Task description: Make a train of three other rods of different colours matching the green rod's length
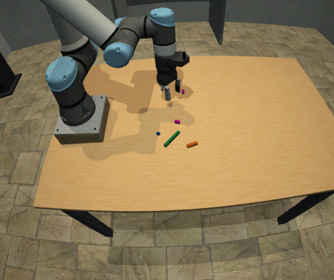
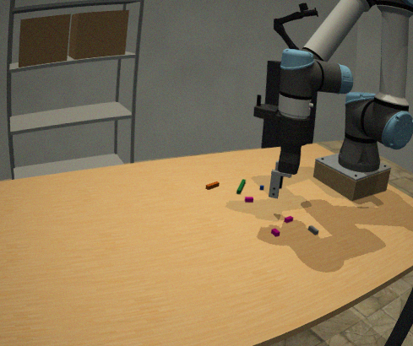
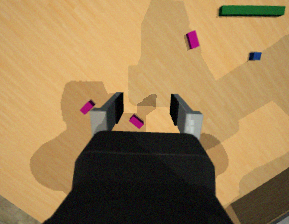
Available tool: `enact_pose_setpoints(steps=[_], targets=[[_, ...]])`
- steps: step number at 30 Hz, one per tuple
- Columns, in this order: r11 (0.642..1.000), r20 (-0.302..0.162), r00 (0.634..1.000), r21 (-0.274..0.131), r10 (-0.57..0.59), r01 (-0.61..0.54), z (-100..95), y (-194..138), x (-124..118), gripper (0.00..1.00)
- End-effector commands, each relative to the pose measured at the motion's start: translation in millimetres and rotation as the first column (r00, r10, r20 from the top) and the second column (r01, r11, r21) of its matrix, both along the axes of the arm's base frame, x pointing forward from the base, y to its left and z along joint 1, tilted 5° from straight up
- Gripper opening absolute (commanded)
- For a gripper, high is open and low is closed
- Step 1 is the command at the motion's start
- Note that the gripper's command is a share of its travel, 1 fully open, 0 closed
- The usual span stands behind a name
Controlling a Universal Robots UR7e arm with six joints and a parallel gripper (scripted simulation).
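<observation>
The green rod (image 1: 171,138) lies flat mid-table, with the orange rod (image 1: 192,144) to its right and the small blue rod (image 1: 158,133) to its left. One magenta rod (image 1: 177,121) lies just behind the green rod. My gripper (image 1: 171,89) hangs open and empty above the table further back. In the wrist view a second magenta rod (image 3: 136,121) lies on the table below, between my open fingers. A third magenta rod (image 3: 87,107) lies just outside the left finger. A grey rod (image 2: 312,229) lies near these two, towards the table edge.
The robot base (image 1: 80,123) stands on a block at the table's left side. A dark post (image 2: 271,105) stands behind the arm. A shelf with boxes (image 2: 73,84) stands off the table. The arm's shadow covers the rods near the gripper.
</observation>
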State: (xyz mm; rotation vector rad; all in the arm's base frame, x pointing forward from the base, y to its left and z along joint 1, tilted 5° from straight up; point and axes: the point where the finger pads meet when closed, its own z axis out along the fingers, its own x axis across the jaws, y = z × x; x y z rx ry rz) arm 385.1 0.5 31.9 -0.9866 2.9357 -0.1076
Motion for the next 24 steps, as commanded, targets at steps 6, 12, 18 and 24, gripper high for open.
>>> enact_pose_setpoints(steps=[6,12,18,24], targets=[[1.0,0.001,1.0,0.0,-0.001,0.001,3.9,-79,-9,1.0],[1.0,0.002,1.0,-0.001,-0.001,0.001,6.0,-124,-22,1.0],[1.0,0.003,1.0,-0.002,-0.001,0.001,6.9,-144,-30,1.0],[1.0,0.004,1.0,-0.002,-0.001,0.001,7.0,-146,-31,1.0]])
